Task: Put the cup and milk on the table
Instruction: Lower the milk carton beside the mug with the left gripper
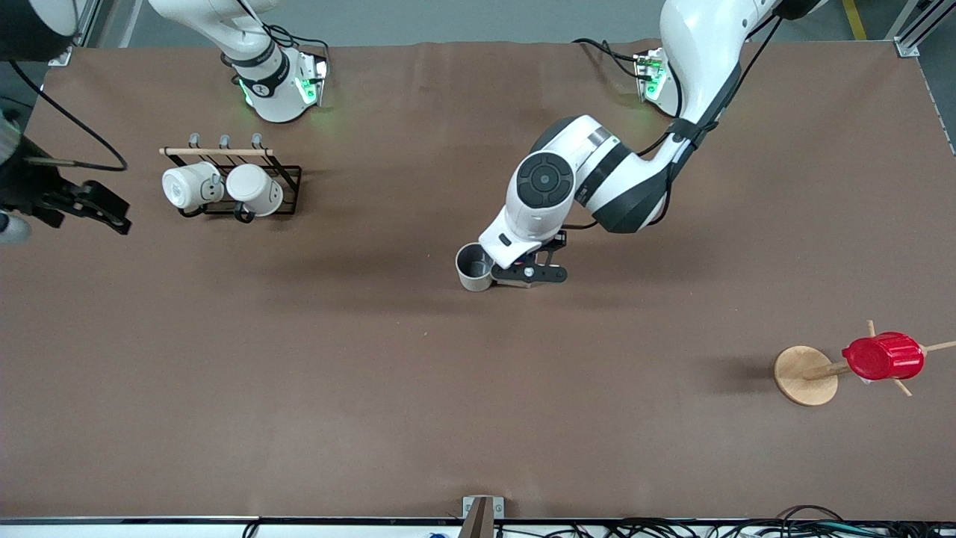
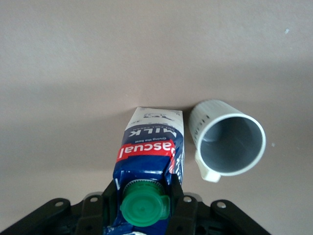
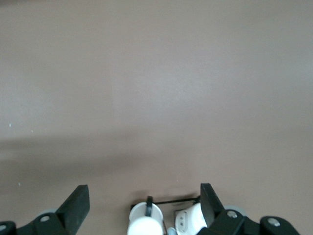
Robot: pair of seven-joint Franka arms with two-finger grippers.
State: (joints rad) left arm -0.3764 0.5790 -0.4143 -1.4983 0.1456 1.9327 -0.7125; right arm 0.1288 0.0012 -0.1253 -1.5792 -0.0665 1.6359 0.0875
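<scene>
The cup point(image 1: 473, 267), a cream mug with a grey inside, stands upright on the brown table point(image 1: 299, 373) near its middle. It also shows in the left wrist view point(image 2: 230, 143), handle toward the camera. My left gripper point(image 1: 527, 273) is beside the cup, toward the left arm's end, shut on the milk point(image 2: 152, 156). In the left wrist view the left gripper point(image 2: 144, 196) clamps the carton just below its green cap, and the carton's base meets the table. In the front view the wrist hides the milk. My right gripper point(image 1: 104, 209) is open and empty at the right arm's end of the table point(image 3: 146, 98).
A black wire rack point(image 1: 287, 190) holding two white mugs point(image 1: 254, 188) stands near the right arm's base; the mugs show in the right wrist view point(image 3: 145, 223). A wooden mug tree point(image 1: 805, 375) with a red ribbed cup point(image 1: 883, 356) stands toward the left arm's end.
</scene>
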